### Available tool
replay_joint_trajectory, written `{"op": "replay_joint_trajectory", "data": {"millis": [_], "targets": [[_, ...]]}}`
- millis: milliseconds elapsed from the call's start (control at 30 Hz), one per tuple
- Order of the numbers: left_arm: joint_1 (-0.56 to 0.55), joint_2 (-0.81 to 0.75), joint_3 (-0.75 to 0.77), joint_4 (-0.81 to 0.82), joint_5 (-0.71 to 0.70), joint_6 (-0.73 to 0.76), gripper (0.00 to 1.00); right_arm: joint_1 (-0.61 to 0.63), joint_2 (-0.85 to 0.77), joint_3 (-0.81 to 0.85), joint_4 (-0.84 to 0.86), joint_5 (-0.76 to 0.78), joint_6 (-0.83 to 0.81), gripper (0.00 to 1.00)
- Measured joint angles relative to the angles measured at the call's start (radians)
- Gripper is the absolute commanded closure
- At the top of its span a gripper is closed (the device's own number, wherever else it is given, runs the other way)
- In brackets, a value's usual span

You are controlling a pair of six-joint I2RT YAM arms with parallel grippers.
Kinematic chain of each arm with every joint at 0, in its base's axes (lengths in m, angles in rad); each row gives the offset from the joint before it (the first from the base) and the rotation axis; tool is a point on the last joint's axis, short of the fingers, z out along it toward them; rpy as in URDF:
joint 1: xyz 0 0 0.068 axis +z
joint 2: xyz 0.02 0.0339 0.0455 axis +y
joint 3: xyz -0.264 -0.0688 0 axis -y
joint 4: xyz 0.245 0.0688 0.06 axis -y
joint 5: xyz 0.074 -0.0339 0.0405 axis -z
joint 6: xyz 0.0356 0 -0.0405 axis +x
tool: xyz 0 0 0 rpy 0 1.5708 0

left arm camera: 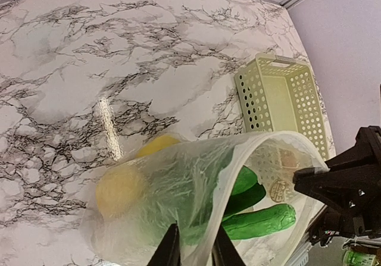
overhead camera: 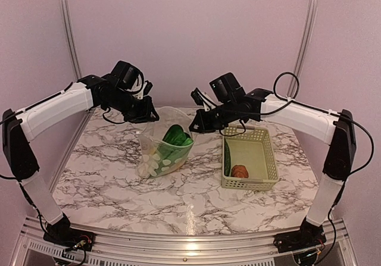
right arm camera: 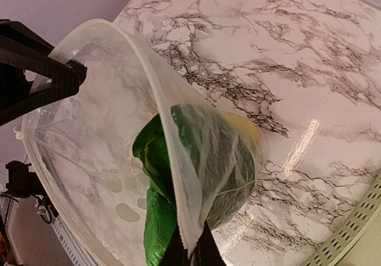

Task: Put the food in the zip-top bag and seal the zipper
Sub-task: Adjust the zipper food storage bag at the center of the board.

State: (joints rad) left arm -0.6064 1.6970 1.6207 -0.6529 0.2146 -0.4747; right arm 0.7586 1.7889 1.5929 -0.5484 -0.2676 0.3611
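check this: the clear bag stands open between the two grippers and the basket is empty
Wrong on the basket: the top external view shows a cucumber and a brown round item in it. The zip-top bag stands open between the left gripper and right gripper.

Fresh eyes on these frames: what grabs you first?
The clear zip-top bag is held up mid-table with its mouth stretched wide, the right jaws pinching one rim and the left jaws straddling the opposite one. Green vegetables and a yellow piece already sit inside. To its right, the pale green basket holds a long green vegetable and a brown round item.
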Motion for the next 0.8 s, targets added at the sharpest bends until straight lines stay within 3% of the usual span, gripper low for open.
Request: {"op": "replay_joint_trajectory", "data": {"millis": [100, 233, 433, 600, 800], "targets": [[-0.01, 0.005, 0.008, -0.019, -0.035, 0.034, 1.0, 0.0, 0.021, 0.069, -0.047, -0.016, 0.019, 1.0], [-0.046, 0.01, 0.029, -0.055, -0.105, 0.097, 1.0, -0.001, 0.046, 0.174, -0.095, -0.019, 0.053, 1.0], [-0.126, 0.01, 0.061, -0.089, -0.192, 0.18, 1.0, -0.055, 0.051, 0.191, -0.109, -0.039, 0.139, 1.0], [-0.152, 0.014, 0.093, -0.101, -0.221, 0.209, 1.0, -0.103, 0.059, 0.191, -0.111, -0.037, 0.171, 0.8], [-0.152, 0.045, 0.114, -0.132, -0.235, 0.208, 1.0, -0.119, 0.072, 0.191, -0.132, -0.044, 0.172, 0.65]]}}
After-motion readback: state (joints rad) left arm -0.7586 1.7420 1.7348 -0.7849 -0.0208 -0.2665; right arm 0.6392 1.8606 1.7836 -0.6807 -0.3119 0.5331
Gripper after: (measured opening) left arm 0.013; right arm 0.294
